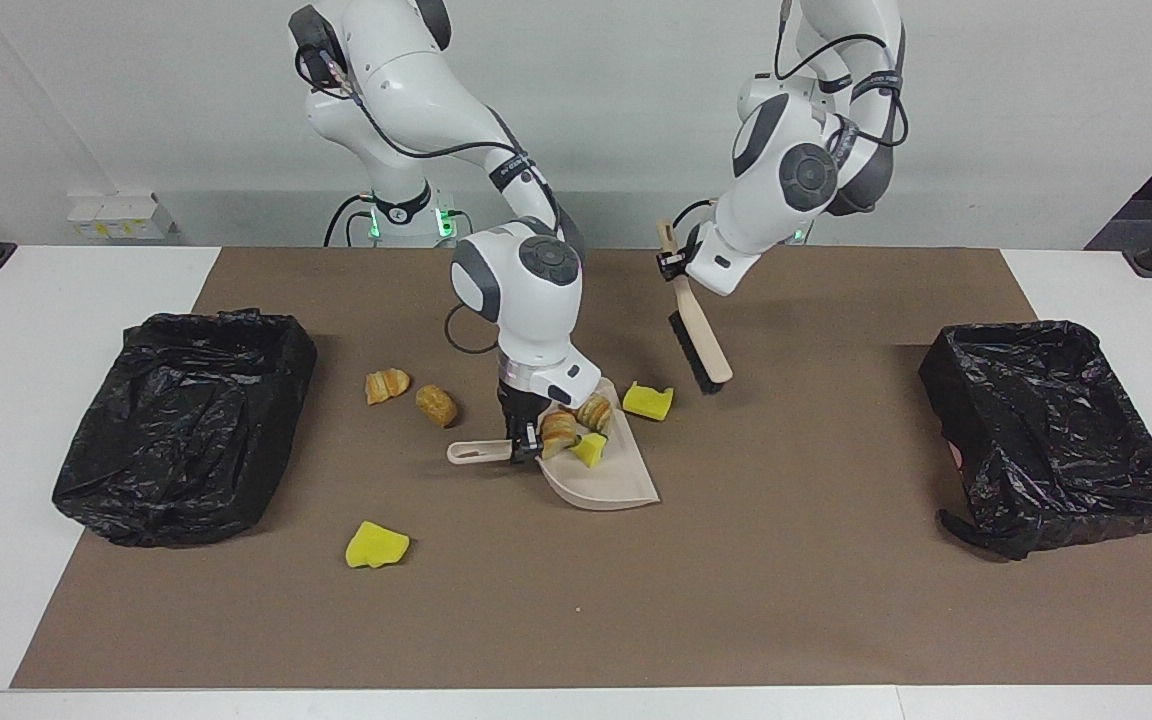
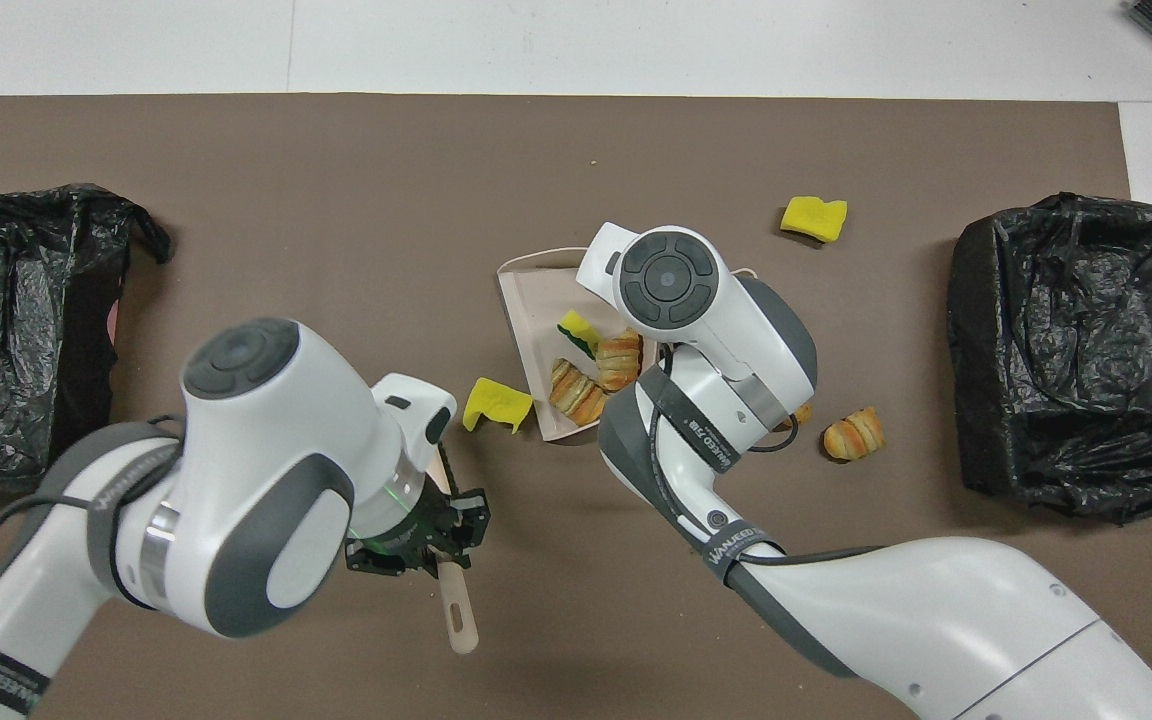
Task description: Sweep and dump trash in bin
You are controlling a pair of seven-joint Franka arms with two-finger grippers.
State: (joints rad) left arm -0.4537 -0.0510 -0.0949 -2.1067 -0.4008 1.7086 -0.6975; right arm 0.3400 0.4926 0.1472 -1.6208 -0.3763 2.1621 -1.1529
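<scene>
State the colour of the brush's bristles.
Black, under a beige wooden back. The brush, held by the left gripper, shows best in the facing view.

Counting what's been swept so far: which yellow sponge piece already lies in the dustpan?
The small one beside the two bread lumps on the dustpan; the other two sponge pieces lie on the mat.
</scene>
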